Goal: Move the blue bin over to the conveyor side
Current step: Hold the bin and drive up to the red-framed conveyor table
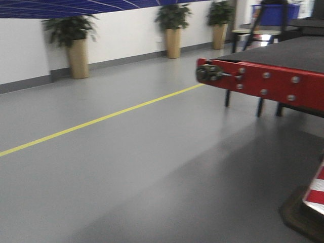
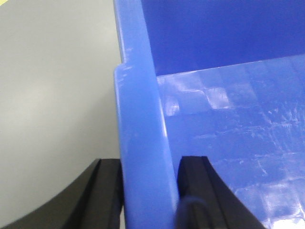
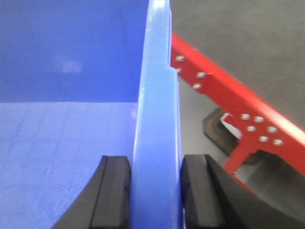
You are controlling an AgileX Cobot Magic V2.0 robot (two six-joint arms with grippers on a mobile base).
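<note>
Left gripper [image 2: 151, 191] and right gripper [image 3: 156, 191] each clamp a rim of the blue bin [image 3: 66, 143], at the centre of each wrist view. The glossy plastic could slip, or a wall could clip the conveyor [image 3: 238, 33] at upper right. Beyond lie the grey floor [image 1: 126, 167], a yellow line [image 1: 101, 120] and potted plants [image 1: 71, 30] along the top.

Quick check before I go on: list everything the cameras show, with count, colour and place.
blue bin: one, glossy blue, its walls held in both claws
conveyor: one, dark belt on red frame, front view's right, beside the bin
potted plants: three, green in tan pots, along white wall
floor line: one, yellow, diagonal across grey floor
striped object: one, red and white, front view's bottom right
left claw: one, black, shut on bin wall
right claw: one, black, shut on bin wall
</note>
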